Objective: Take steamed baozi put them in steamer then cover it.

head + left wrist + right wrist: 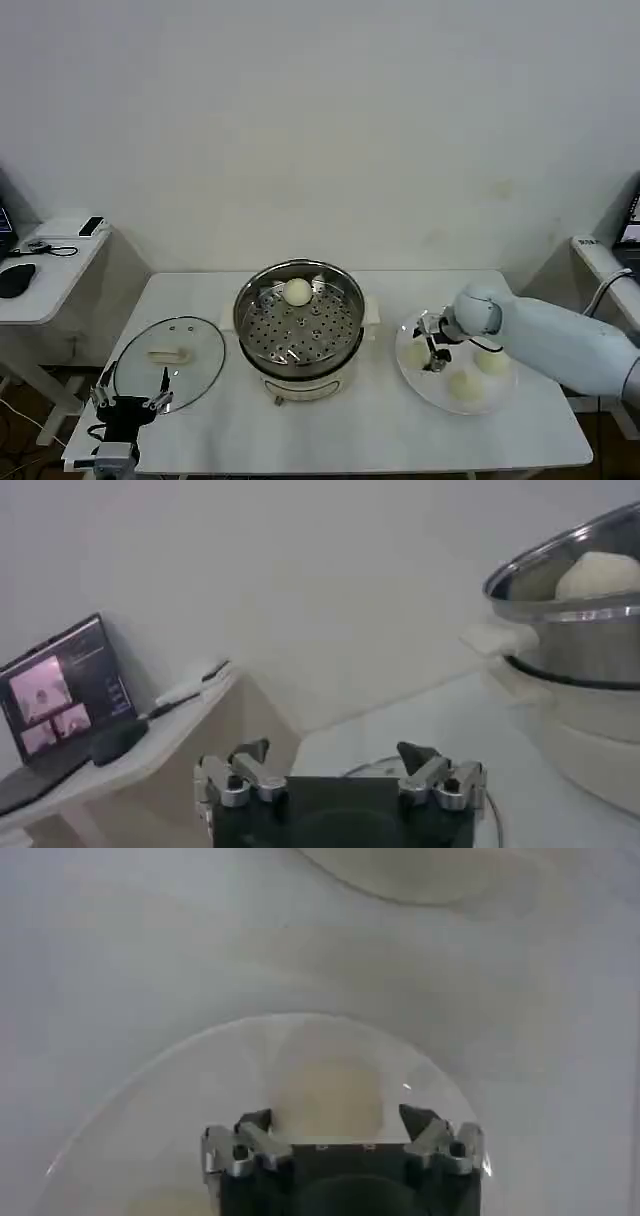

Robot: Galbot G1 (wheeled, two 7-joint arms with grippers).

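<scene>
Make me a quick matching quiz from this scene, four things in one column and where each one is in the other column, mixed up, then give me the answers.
Things
1. glass cover
2. steamer
3. right gripper
4. left gripper

Places
A. over the white plate, jaws open around a baozi
B. middle of the table, one baozi on its perforated tray
C. at the table's front left edge, just in front of the lid
D. lying flat on the table, left of the pot

Pairs: 1-D, 2-B, 3-A, 4-C
</scene>
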